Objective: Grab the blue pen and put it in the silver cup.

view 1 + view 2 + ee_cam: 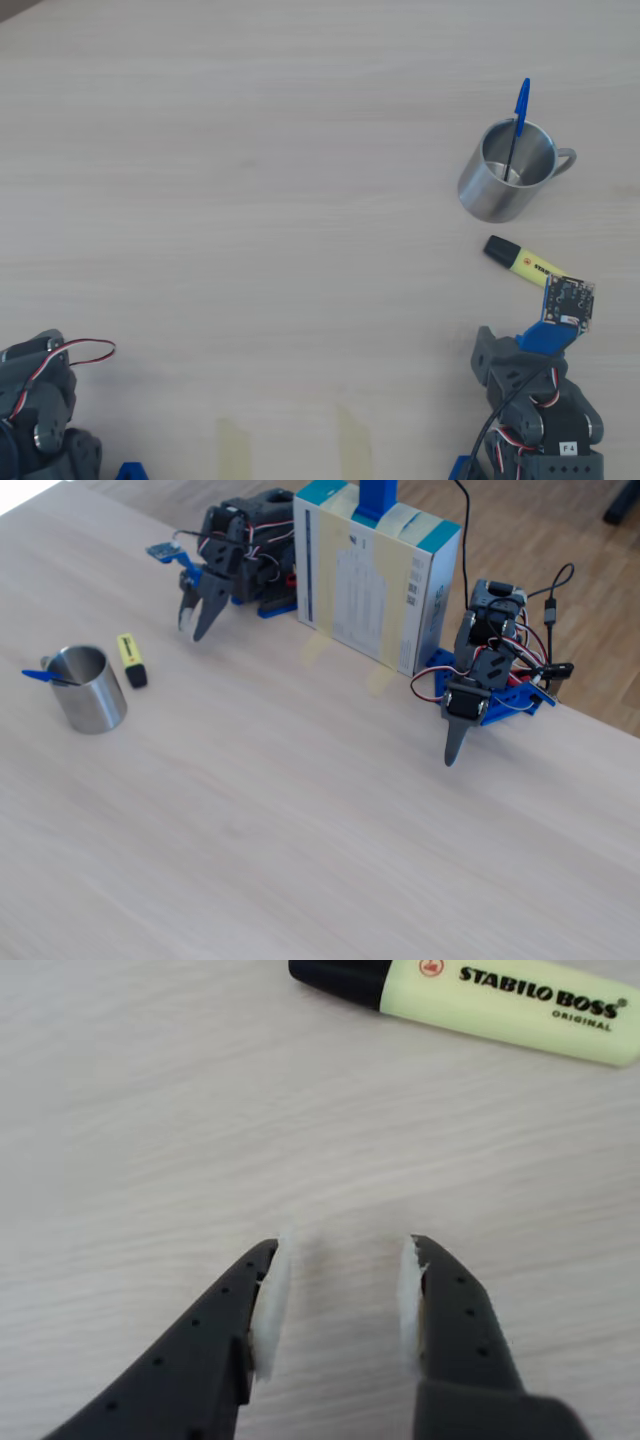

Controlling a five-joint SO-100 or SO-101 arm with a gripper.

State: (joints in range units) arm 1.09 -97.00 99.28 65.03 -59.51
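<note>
The blue pen (520,112) stands tilted inside the silver cup (492,197), its blue cap poking over the rim; in the fixed view the pen (40,676) leans out to the left of the cup (96,706). My gripper (340,1252) is open with nothing between its fingers and hovers just above bare table, short of the cup. In the fixed view the gripper (193,628) points down near the arm's base, well to the right of the cup. In the overhead view the wrist camera board hides the highlighter's end.
A yellow highlighter (521,263) with a black cap lies between the cup and my gripper, at the top of the wrist view (500,1002). A second arm (482,685) rests folded at the right. A white and teal box (375,580) stands between the arms.
</note>
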